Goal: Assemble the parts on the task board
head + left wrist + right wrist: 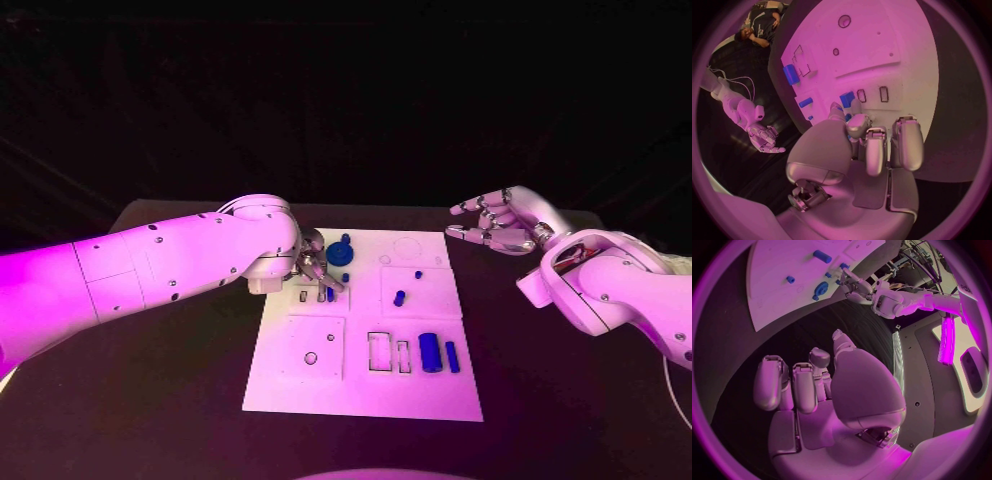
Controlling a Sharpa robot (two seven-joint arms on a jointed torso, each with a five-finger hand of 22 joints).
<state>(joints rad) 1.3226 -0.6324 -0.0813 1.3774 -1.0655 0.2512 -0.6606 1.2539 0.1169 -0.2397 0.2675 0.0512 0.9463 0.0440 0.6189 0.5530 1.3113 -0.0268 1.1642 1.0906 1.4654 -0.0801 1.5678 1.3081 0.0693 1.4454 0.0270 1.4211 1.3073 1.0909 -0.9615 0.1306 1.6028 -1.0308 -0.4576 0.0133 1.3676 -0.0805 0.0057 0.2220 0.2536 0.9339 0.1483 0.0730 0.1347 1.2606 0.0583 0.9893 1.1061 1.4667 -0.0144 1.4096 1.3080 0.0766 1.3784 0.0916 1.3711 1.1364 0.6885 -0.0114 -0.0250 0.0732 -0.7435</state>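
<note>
One small blue part (330, 293) is being pinched by the left hand (315, 268) over the task board (361, 395), needing upright, aligned lowering, while the right hand (498, 222) is hovering spread beside the board's far right corner.

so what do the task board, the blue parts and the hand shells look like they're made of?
Task board: looks like matte white plastic or coated sheet; flat, even, cut-out slots, no glare.
Blue parts: probably moulded or printed plastic; uniform solid colour, soft sheen.
Left hand and right hand: smooth silvery shells, plastic or painted metal, can't tell which; gentle highlights on the fingers.
</note>
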